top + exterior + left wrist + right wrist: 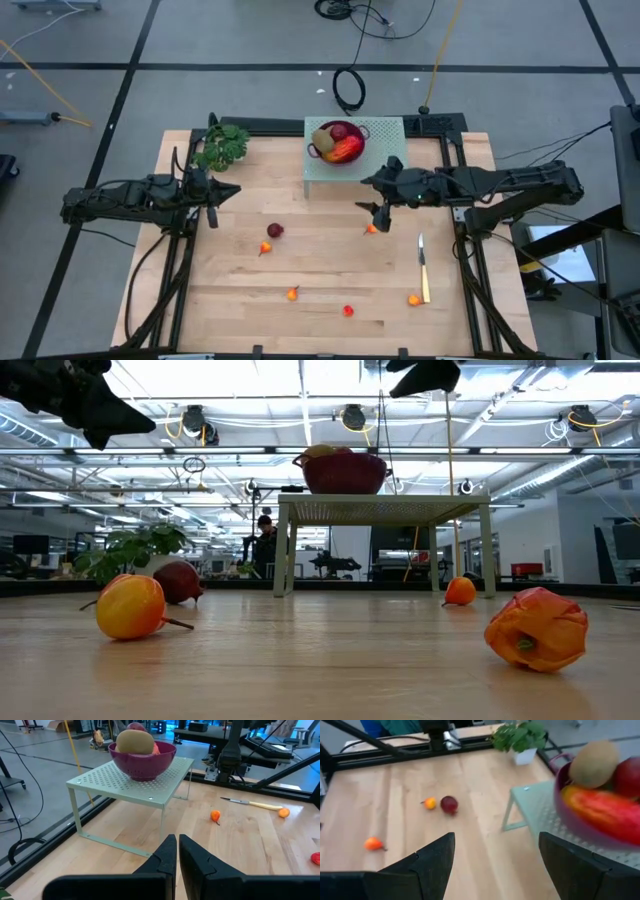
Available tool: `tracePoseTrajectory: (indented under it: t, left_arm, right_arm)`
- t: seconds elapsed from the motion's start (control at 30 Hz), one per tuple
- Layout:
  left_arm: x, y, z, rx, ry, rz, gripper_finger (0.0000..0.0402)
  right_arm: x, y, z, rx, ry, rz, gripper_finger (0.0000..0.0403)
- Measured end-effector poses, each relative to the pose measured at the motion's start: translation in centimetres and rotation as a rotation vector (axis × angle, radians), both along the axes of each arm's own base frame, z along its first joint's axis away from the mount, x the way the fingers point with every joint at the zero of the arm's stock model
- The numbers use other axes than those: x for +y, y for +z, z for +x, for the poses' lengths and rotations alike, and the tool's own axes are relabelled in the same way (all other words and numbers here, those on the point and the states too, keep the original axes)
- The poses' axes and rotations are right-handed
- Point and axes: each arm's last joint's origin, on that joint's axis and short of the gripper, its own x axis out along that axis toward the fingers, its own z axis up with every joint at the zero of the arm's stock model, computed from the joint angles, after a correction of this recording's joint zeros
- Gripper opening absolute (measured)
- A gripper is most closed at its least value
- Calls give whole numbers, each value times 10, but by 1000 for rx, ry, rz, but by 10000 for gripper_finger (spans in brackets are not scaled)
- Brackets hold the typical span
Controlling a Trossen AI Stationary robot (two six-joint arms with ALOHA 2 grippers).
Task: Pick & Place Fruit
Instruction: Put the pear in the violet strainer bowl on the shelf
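Note:
A purple bowl (338, 143) stands on a pale green perforated stand (385, 150) at the table's far middle. It holds a brown kiwi-like oval (134, 741), a dark red ball (340, 131) and an orange-red oval (607, 812). Loose fruit rests on the wood: a dark red ball (275, 230) and small orange and red pieces (265, 247) (372, 228) (292, 293) (348, 311) (415, 299). My right gripper (495, 842) hangs open with nothing between its fingers, in the air beside the stand's near right corner, above the small orange piece. My left gripper (177, 842) waits shut at the table's left.
A leafy green sprig in a white pot (222, 146) stands at the far left. A slim yellow-handled knife (423, 268) lies near the right edge. Bare wood lies between the scattered pieces at the table's middle and near side.

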Motion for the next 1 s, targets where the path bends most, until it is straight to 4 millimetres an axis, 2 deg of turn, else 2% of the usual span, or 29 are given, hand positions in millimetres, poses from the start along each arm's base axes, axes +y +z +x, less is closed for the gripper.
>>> tracePoseTrajectory:
  t: [0.13,0.33,0.63,0.73,0.87,1.0]
  left_arm:
    - [0,0,0,0,0,0,19]
    - [0,0,0,0,0,0,19]
    - [0,0,0,-3,2,-7,19]
    - [0,0,0,-8,6,-24,19]
    - [0,0,0,-11,8,-31,19]
    - [0,0,0,-17,15,-49,19]
  right_arm:
    - [9,-4,-3,35,-2,56,279]
    - [18,-18,-17,209,-33,115,279]
    - [22,-28,-24,334,48,19,279]
    - [22,-41,-25,383,92,-10,279]
    - [23,-70,-28,468,187,-24,279]
    - [18,-97,-27,473,246,-112,279]
